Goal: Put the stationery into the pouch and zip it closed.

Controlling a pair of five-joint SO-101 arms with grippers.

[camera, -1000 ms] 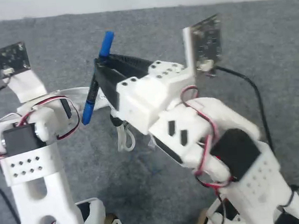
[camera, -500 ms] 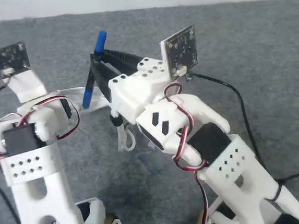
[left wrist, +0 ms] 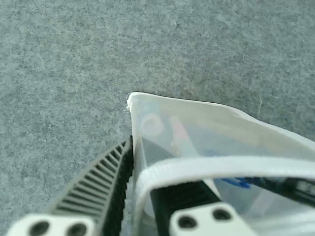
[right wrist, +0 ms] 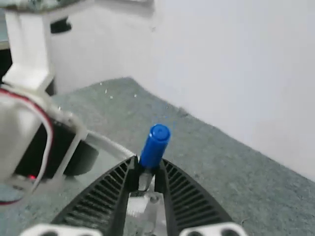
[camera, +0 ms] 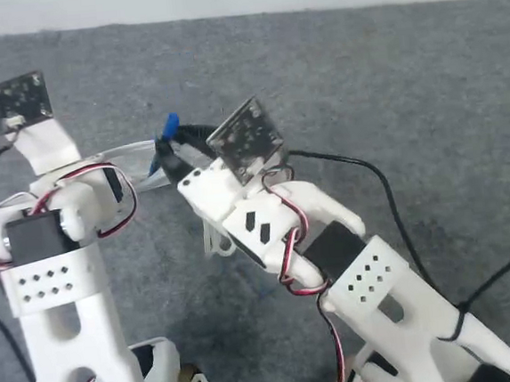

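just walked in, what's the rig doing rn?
The left gripper is clamped on the rim of the clear pouch and holds it up off the grey table, with its mouth apparently open. The right gripper grips a blue pen upright, right at the pouch's mouth. In the high view just the pen's blue end sticks up beside the pouch, so it looks partway in. A few items show through the pouch wall. The pouch is not yet zipped.

Your high camera looks down at the table [camera: 425,96] from behind. Wrist cameras hug their jaws; high and left share the pouch [camera: 127,154] [left wrist: 197,128].
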